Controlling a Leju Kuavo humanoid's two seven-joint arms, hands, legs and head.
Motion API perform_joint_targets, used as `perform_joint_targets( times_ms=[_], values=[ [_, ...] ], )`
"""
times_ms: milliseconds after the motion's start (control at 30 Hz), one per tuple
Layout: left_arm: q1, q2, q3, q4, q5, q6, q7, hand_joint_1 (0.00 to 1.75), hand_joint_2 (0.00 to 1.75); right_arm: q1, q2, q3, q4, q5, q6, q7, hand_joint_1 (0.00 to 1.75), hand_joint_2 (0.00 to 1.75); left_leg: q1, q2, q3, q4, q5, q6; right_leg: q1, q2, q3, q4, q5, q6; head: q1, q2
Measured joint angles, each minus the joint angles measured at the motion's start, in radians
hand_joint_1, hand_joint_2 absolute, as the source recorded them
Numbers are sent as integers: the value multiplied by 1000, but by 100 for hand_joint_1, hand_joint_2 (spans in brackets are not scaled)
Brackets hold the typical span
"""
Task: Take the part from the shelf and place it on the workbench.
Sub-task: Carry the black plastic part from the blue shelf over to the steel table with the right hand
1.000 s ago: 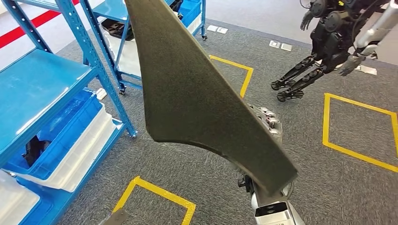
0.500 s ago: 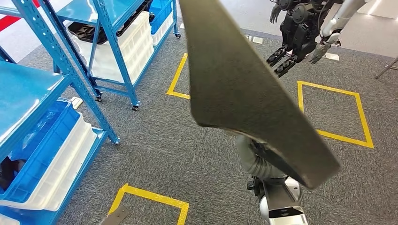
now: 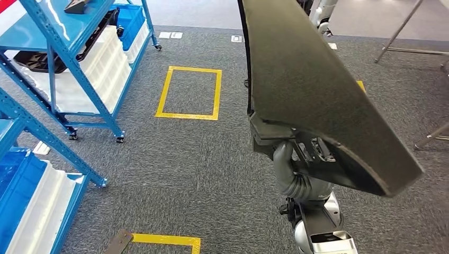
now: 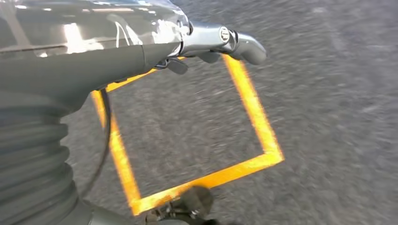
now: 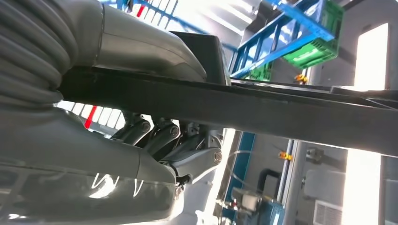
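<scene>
Overhead, the part sits gripped by the right hand.

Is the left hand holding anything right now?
No, in the left wrist view the left hand hangs over grey carpet with nothing in its fingers.

The right arm rises from below, its right robot hand gripping the part from beneath, thumb on one face, fingers curled against the other. The left robot hand hangs low, seemingly holding nothing, though blurred.
</scene>
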Motion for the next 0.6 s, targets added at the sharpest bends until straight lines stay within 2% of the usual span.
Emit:
perform_joint_targets(
  times_ms=[33, 67, 100, 167, 200, 267, 300, 333, 367, 400, 433, 467, 500, 533, 600],
  values=[
    [-1, 0, 5, 0, 2, 2, -17, 0, 175, 1, 0, 0, 0, 1, 0, -2, 162, 175, 5, -23, 22, -60, 26, -2, -1, 12, -3, 9, -5, 7, -2, 0],
    [-1, 0, 8, 0, 3, 5, -33, 0, 175, 3, 0, 0, -1, 2, 0, -3, 162, 175, 8, -43, 36, -97, 38, -3, -2, 24, -7, 15, -9, 14, -4, 0],
    [-1, 0, 11, 0, 4, 11, -48, 0, 175, 5, 0, 0, -2, 4, -1, -5, 162, 175, 9, -55, 40, -110, 38, -1, -3, 34, -12, 19, -10, 21, -5, 0],
    [-3, -1, 16, 0, 4, 30, -66, 0, 175, 12, -1, -2, -5, 6, -2, -6, 162, 175, 6, -40, 40, -110, 36, 10, -5, 54, -18, 17, -8, 28, -4, 0],
    [-5, -1, 17, -1, 2, 41, -70, 0, 175, 16, -2, -3, -6, 7, -2, -7, 162, 175, 6, -30, 42, -111, 36, 15, -4, 47, -20, 19, -9, 31, -3, 0],
    [-10, -3, 20, -1, -4, 53, -70, 0, 175, 20, -5, -6, -11, 7, -3, -7, 162, 175, 5, -7, 48, -115, 35, 25, -1, 1, -45, 67, -33, 35, 9, 0],
    [-11, -4, 21, -1, -9, 55, -66, 0, 175, 20, -6, -6, -13, 8, -2, -7, 162, 175, 1, 5, 51, -116, 33, 28, 1, -32, -72, 120, -56, 35, 16, 0],
    [-10, -4, 21, -1, -16, 54, -61, 0, 175, 20, -6, -6, -15, 8, -2, -7, 162, 175, -2, 19, 53, -117, 31, 31, 2, -52, -107, 185, -82, 36, 23, 0],
    [-8, -5, 20, 0, -24, 52, -55, 0, 175, 21, -7, -5, -15, 9, -1, -7, 162, 175, -5, 34, 55, -117, 29, 34, 2, -63, -142, 245, -101, 36, 26, 0],
    [-7, -5, 18, 1, -34, 49, -47, 0, 175, 22, -8, -5, -15, 9, -1, -6, 162, 175, -7, 49, 56, -117, 26, 36, 2, -68, -165, 280, -105, 35, 29, 0],
    [-6, -6, 15, 1, -43, 45, -38, 0, 175, 22, -9, -5, -15, 9, 1, -6, 162, 175, -9, 63, 59, -117, 23, 38, 3, -71, -170, 279, -90, 32, 32, 0],
    [-6, -6, 12, 1, -52, 41, -28, 0, 175, 22, -10, -5, -15, 9, 4, -6, 162, 175, -11, 76, 64, -117, 19, 38, 5, -75, -154, 240, -60, 29, 35, 0],
    [-6, -6, 8, 1, -62, 37, -17, 0, 175, 21, -10, -5, -15, 9, 6, -6, 162, 175, -12, 87, 70, -118, 14, 38, 9, -87, -121, 174, -22, 24, 37, 0],
    [-5, -7, 4, 1, -71, 34, -6, 0, 175, 19, -10, -5, -15, 8, 9, -6, 162, 175, -13, 98, 77, -121, 9, 37, 17, -110, -88, 109, 3, 19, 39, 0],
    [-2, -7, -5, 2, -86, 31, 13, 0, 175, 13, -11, -4, -16, 7, 13, -6, 162, 175, -17, 117, 88, -128, 3, 33, 34, -147, -44, 25, 22, 10, 43, 0]
  ],
)
